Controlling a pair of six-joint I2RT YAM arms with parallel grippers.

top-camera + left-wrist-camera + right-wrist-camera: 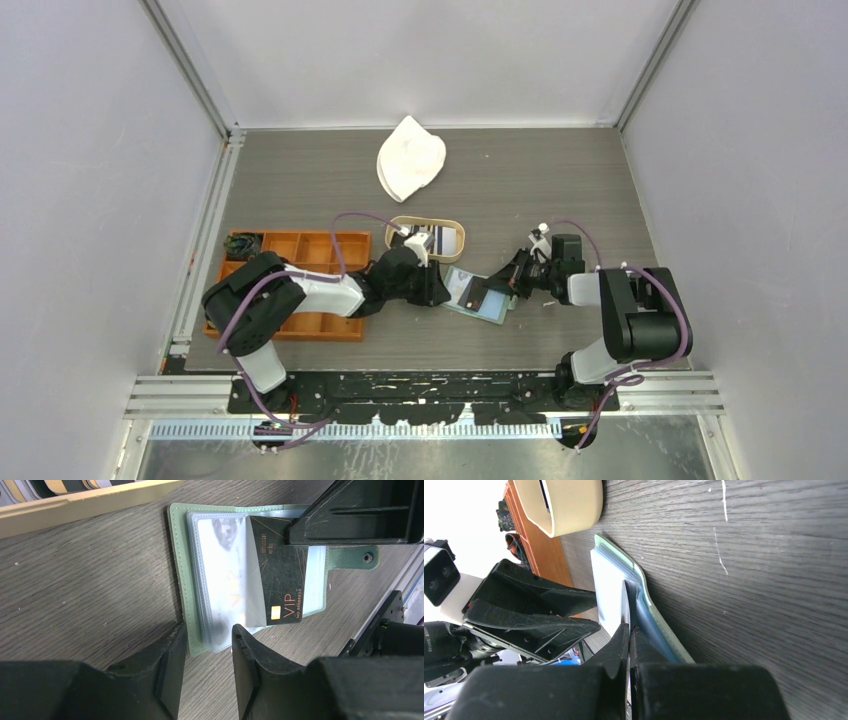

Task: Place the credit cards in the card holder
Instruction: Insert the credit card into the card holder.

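Note:
The sage-green card holder point(179, 565) lies open on the table, its clear pockets up and its snap tab point(357, 557) to the right. A black VIP credit card point(279, 582) sits partly inside a clear pocket. My right gripper point(629, 627) is shut on that card's edge point(625, 605), beside the holder point(655, 611). My left gripper point(207, 645) is partly shut, its fingers either side of the holder's near corner. In the top view both grippers, left point(437, 290) and right point(507, 282), flank the holder point(490, 310). More cards point(437, 238) stand in the wooden tray.
The oval tan wooden tray point(395, 236) stands just behind the holder; its wall shows in the left wrist view point(75, 510). An orange compartmented tray point(300, 248) is at the left under my left arm. A white cloth point(410, 158) lies at the back.

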